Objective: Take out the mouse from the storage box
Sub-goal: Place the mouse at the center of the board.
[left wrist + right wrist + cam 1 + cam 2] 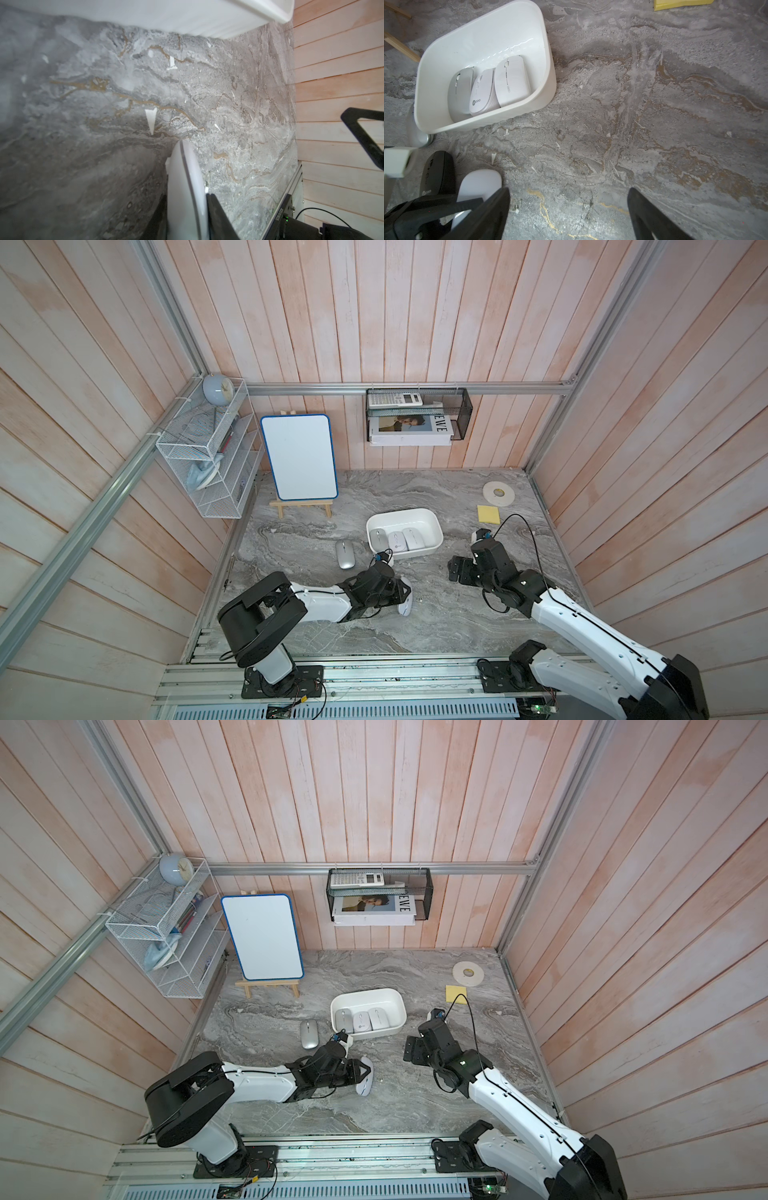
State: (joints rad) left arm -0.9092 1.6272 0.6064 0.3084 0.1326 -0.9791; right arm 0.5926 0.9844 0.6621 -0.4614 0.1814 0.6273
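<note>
The white storage box [405, 519] [370, 997] [477, 41] stands mid-table with three mice side by side in it: a grey one [378, 538] [459, 93] and two white ones [397, 541] [415, 538]. My left gripper [399, 593] [358, 1073] [188, 195] is low over the table in front of the box, shut on a white mouse [406, 596] [182, 176] [479, 182] held on its edge. Over bare table right of the box, my right gripper [455, 570] [569, 193] hangs open with nothing in it.
A silver mouse [345, 554] [309, 1034] lies left of the box. A black mouse [438, 174] lies beside the left gripper. At the back are a whiteboard on an easel [299, 456], a tape roll [498, 492], a yellow pad [489, 514] and a black mesh basket [419, 414].
</note>
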